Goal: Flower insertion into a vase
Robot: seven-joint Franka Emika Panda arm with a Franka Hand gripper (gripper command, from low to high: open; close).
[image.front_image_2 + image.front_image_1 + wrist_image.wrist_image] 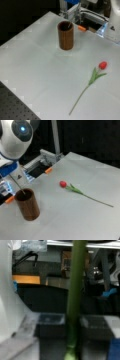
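Observation:
The reddish-brown vase (28, 206) (66, 36) stands upright on the grey table in both front views. A thin flower stem (17, 184) slants up out of its mouth towards a front view's top left and ends at my blue gripper (9, 171), which is shut on it. In the wrist view the same green stem (75, 297) runs straight down the middle, and my fingertips show on either side of it. That flower's head is hidden. A second flower, a red tulip (63, 184) (102, 65), lies flat on the table apart from the vase and from the gripper.
The lying tulip's stem (97, 200) (80, 97) stretches away from the vase. Orange clamps (48, 170) (82, 28) and a metal frame (47, 157) sit at the table's edge behind the vase. A dark perforated board (15, 110) borders the table at a front view's bottom left.

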